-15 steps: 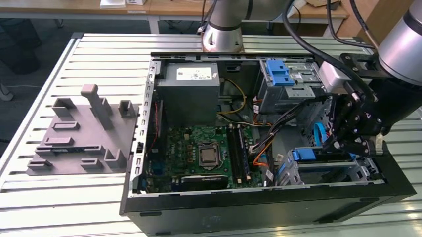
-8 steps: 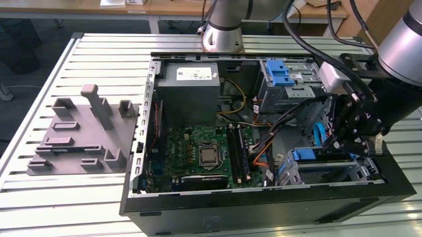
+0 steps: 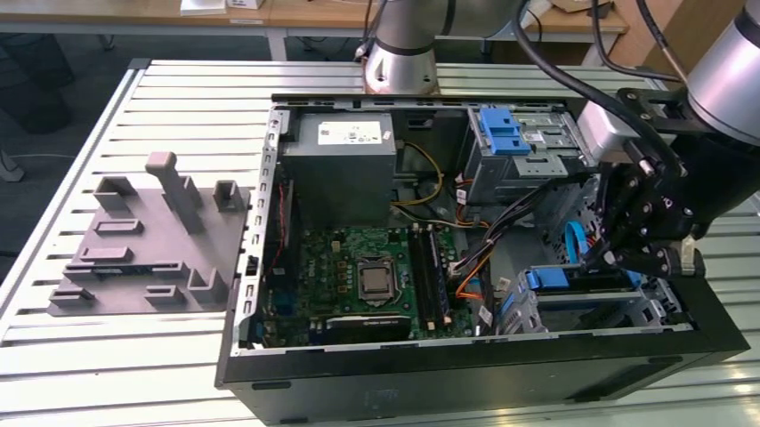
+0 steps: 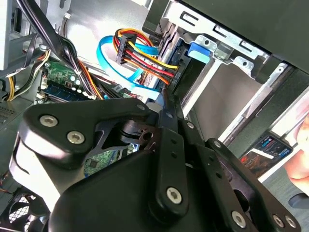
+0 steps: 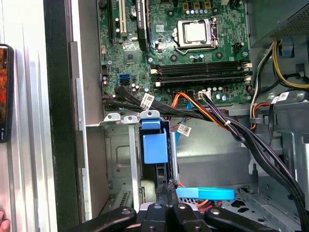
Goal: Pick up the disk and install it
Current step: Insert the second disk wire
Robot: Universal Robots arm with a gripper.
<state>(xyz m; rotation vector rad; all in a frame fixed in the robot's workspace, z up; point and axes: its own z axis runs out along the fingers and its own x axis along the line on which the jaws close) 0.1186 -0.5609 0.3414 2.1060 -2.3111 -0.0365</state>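
The disk [image 5: 155, 145], blue-railed, stands on edge in the drive cage at the lower right of the exterior view, so installing looks nearly finished. The claw [image 5: 168, 189] is pinched shut against its near edge. The open computer case [image 3: 356, 378] lies on a slatted metal table [image 3: 84, 356], wooden desks behind.

Black open computer case [image 3: 475, 378] on a silver ribbed table [image 3: 71, 356]. Green circuit motherboard [image 3: 356, 276] with silver CPU socket [image 5: 195, 31] and black memory slots [image 5: 200, 72]. Grey power-supply box [image 3: 338, 178] with white sticker. Silver metal drive bay [image 3: 522, 151] with blue plastic latch [image 3: 501, 133]. Blue plastic rail piece [image 5: 155, 145] on the lower silver cage [image 5: 118, 145]. Light-blue flat cable [image 4: 108, 63]; red, yellow, orange and black wire bundle [image 4: 145, 55]. Black gripper [image 3: 647, 258]. Grey plastic fixture block [image 3: 149, 245].
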